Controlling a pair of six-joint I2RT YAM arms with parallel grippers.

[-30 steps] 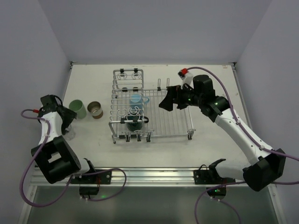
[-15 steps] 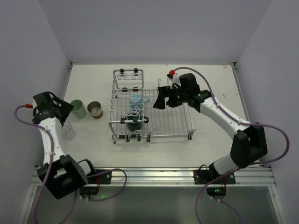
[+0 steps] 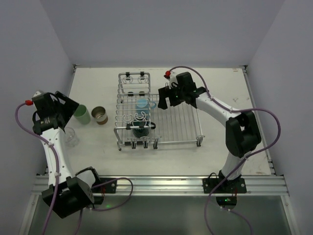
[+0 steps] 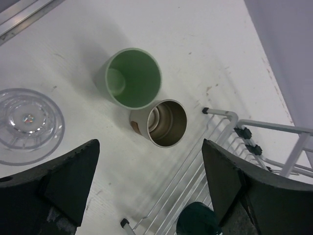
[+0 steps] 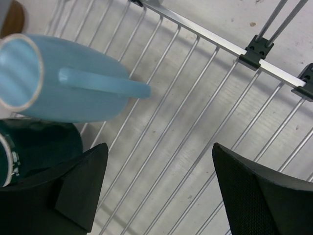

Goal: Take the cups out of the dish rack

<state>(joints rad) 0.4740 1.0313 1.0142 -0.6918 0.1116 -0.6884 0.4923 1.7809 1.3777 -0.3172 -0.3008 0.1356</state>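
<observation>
The silver dish rack [image 3: 178, 123] stands mid-table. In its left part stand the light-blue handled mug [image 3: 143, 104] upside down and the dark teal cup [image 3: 141, 130]. My right gripper [image 3: 164, 100] is open above the rack grid, just right of the mug's handle; the right wrist view shows the mug [image 5: 63, 83], the teal cup [image 5: 39, 147] and the open gripper [image 5: 160, 147]. The pale green cup [image 3: 81, 114], brown cup [image 3: 100, 115] and clear glass [image 3: 71, 137] stand on the table left of the rack. My left gripper [image 3: 67, 105] is open and empty above them [image 4: 149, 164].
The left wrist view shows the green cup [image 4: 133, 77], brown cup [image 4: 166, 123], glass [image 4: 27, 122], the rack's corner [image 4: 220, 115] and the teal cup [image 4: 198, 220]. The rack's taller raised section [image 3: 133, 81] stands on the left. Walls close in the table's left, back and right.
My right gripper has moved left across the rack to just beside the blue mug. My left arm has risen away from the glass, which stays on the table.
</observation>
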